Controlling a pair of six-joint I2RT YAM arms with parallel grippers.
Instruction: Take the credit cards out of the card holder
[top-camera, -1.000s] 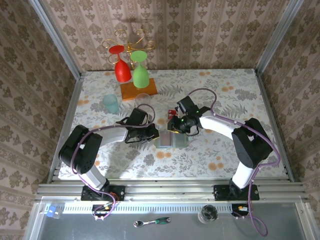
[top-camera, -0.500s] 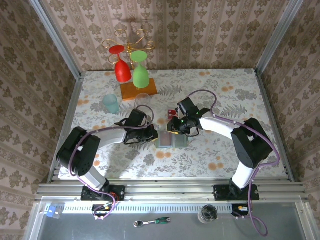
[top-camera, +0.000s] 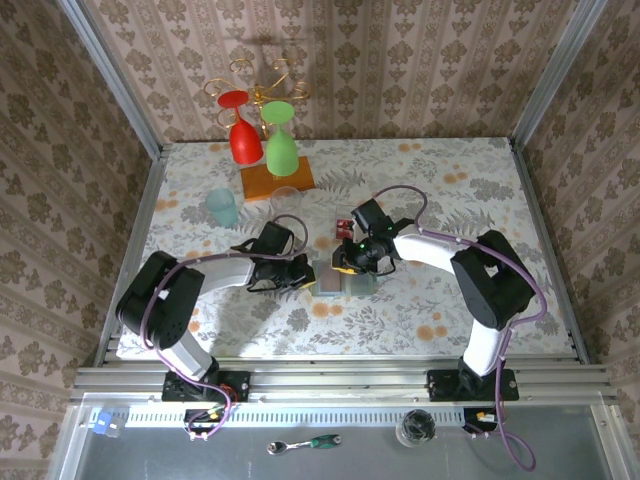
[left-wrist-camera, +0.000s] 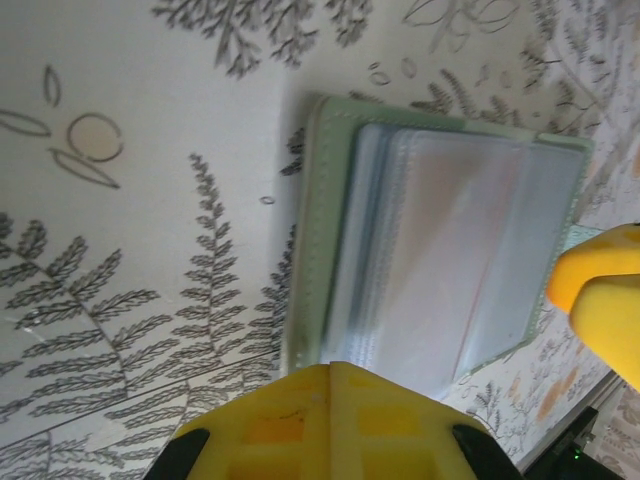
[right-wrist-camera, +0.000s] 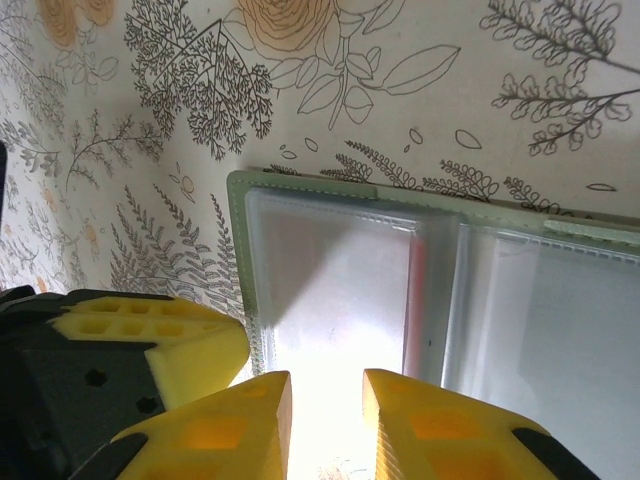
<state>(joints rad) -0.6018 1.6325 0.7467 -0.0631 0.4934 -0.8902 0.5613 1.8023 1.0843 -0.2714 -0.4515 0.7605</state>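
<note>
Right wrist view: the pale sage-green card holder is laid open beneath the narrowly parted right claw; the left claw is clenched at its edge. Thin, stiff, slick red credit cards, lying behind the holder, are best pinched edgewise.

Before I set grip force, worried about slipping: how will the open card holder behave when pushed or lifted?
The card holder lies flat, so it probably slides rather than tips. Its glossy sleeves look slippery. Hinged between two panels, it likely flops if lifted by one edge.
</note>
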